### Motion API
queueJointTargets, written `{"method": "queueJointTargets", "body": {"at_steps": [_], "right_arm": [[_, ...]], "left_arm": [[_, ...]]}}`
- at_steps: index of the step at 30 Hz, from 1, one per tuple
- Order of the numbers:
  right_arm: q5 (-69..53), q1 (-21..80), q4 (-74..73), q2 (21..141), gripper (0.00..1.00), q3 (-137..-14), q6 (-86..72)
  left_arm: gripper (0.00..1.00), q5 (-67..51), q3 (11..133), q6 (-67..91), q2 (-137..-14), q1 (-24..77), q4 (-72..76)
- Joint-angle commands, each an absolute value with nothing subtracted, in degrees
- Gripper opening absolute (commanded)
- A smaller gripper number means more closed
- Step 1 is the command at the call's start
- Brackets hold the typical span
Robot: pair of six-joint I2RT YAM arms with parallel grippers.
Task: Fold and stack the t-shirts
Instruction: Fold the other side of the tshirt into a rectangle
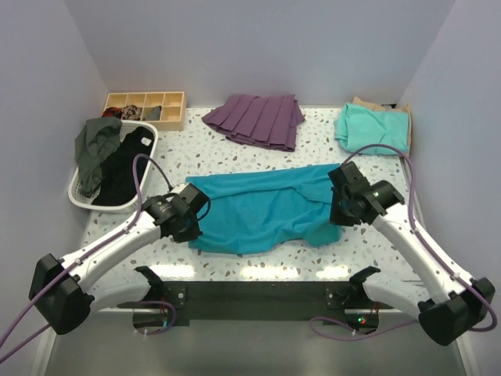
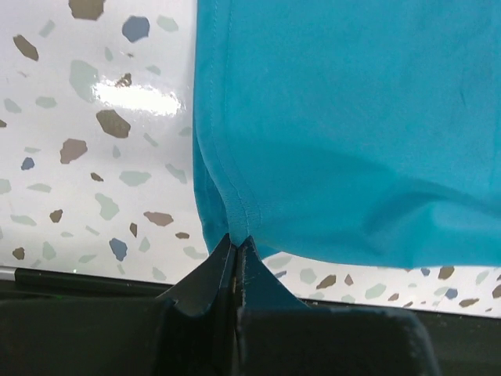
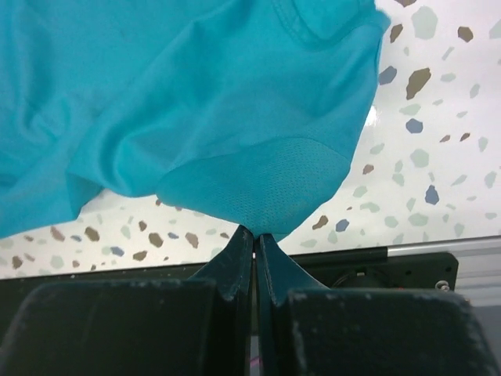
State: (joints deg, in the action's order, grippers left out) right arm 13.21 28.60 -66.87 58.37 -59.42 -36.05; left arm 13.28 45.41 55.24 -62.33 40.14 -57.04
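A teal t-shirt (image 1: 258, 207) spread on the desk (image 1: 235, 265).
The left gripper (image 2: 236, 239) and right gripper (image 3: 255, 233) each pinch shut on opposite edges; the fabric is limp and light.

Teal t-shirt (image 1: 262, 211) spread mid-table, left gripper (image 1: 194, 219) at its left edge, right gripper (image 1: 338, 210) at its right. 1 mint t-shirt (image 1: 372, 129) on tan t-shirt (image 1: 385, 105), far right. Purple pleated garment (image 1: 257, 119) far centre. White basket (image 1: 82, 200) of dark clothes (image 1: 109, 160) left, wooden tray (image 1: 174, 119) behind.

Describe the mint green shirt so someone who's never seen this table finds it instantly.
Go to the far right corner of the table. The mint-green shirt lies folded there, tan fabric showing at its far edge. It's paler than the teal shirt spread mid-table.
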Motion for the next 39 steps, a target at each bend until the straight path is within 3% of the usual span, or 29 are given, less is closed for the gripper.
{"method": "queueJointTargets", "body": {"at_steps": [1, 8, 24, 27, 37, 38, 39], "right_arm": [[14.7, 25.6, -60.6, 65.4, 0.0, -59.3, -31.9], [12.5, 20.9, -57.0, 77.2, 0.0, -61.7, -24.6], [12.4, 14.2, -55.6, 96.9, 0.0, -75.2, -14.0], [12.3, 12.9, -54.8, 99.2, 0.18, -76.2, -13.3], [12.5, 10.9, -51.2, 103.5, 0.23, -78.5, -13.3], [12.1, 10.9, -50.7, 100.9, 0.25, -77.7, -13.7], [10.0, 10.9, -50.6, 99.7, 0.34, -77.3, -13.7]], "left_arm": [[0.0, 15.6, 46.5, 53.0, -63.5, 36.4, -52.7], [0.0, 13.4, 43.4, 48.8, -67.3, 27.8, -44.6], [0.0, 14.4, 48.4, 43.6, -82.3, 23.6, -35.6], [0.0, 15.2, 49.7, 42.5, -84.1, 23.0, -34.3], [0.0, 25.8, 54.0, 41.4, -94.2, 22.6, -30.9], [0.0, 27.1, 54.9, 41.2, -94.7, 22.6, -30.3], [0.0, 28.5, 55.5, 41.1, -96.0, 22.3, -30.2]]}}
